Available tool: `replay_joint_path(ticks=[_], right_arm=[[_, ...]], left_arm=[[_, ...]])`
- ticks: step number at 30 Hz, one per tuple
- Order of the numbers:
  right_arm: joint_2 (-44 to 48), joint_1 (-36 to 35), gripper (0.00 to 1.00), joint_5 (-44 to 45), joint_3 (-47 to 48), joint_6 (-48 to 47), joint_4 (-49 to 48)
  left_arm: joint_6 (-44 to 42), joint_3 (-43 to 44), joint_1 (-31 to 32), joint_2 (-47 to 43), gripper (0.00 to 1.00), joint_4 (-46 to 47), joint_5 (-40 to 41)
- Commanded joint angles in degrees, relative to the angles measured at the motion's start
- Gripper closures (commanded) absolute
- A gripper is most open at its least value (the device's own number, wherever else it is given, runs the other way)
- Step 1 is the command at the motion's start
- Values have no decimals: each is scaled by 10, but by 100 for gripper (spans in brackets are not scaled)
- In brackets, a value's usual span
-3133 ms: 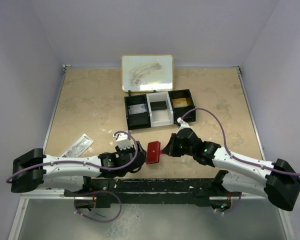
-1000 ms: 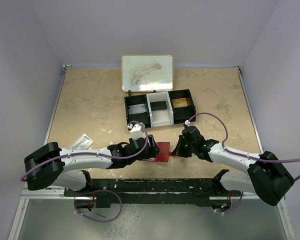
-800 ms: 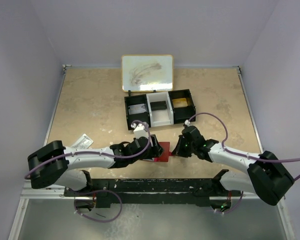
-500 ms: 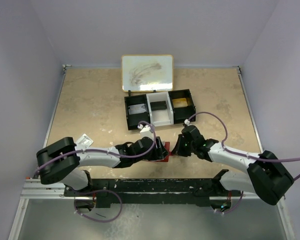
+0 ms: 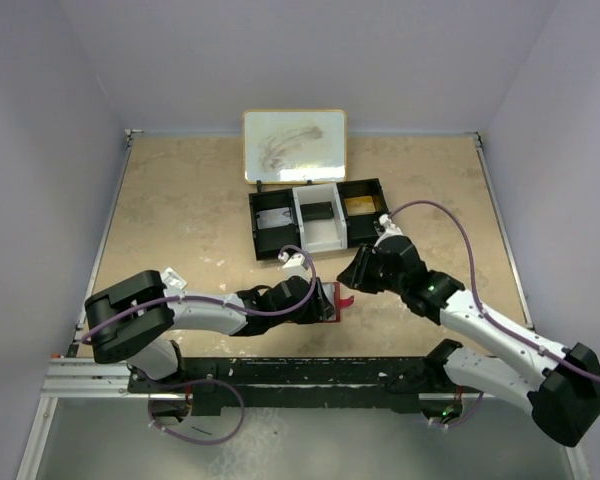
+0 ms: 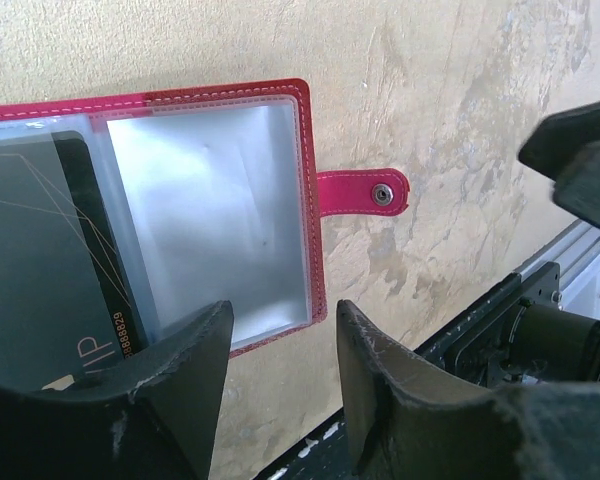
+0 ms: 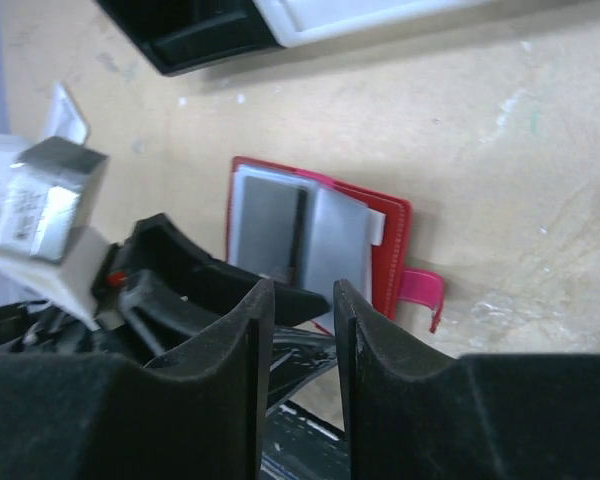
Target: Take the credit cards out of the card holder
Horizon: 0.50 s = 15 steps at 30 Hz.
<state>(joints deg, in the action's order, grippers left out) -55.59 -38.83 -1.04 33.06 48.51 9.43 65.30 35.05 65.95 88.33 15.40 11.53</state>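
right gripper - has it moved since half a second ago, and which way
Yes. In the top view the right gripper has left the small red folding card holder and shifted toward the long black three-compartment tray.

The left claw (image 5: 325, 303) hides most of the card holder (image 5: 337, 295) from above; wrist view crops its dark card (image 6: 40, 270).

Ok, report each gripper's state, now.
Left gripper: open, jaws apart over the open card holder, gripping nothing.
Right gripper: open, narrow gap, nothing between its jaws.
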Motion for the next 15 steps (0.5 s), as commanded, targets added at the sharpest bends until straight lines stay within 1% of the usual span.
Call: replay_joint_path(ticks=[1, 5, 9, 12, 15], right_arm=[[0, 2, 70, -67, 14, -18, -58], [-69, 2, 79, -127, 7, -15, -137], [-154, 2, 84, -137, 9, -18, -205], [-202, 2, 86, -135, -3, -6, -214], [-233, 2, 87, -131, -30, 3, -239]], left_arm=[[-6, 7, -4, -2, 58, 14, 8], [-7, -5, -3, -14, 60, 26, 7], [-20, -14, -3, -16, 60, 23, 8], [-24, -25, -1, -19, 61, 25, 7], [-21, -38, 2, -44, 61, 13, 24]])
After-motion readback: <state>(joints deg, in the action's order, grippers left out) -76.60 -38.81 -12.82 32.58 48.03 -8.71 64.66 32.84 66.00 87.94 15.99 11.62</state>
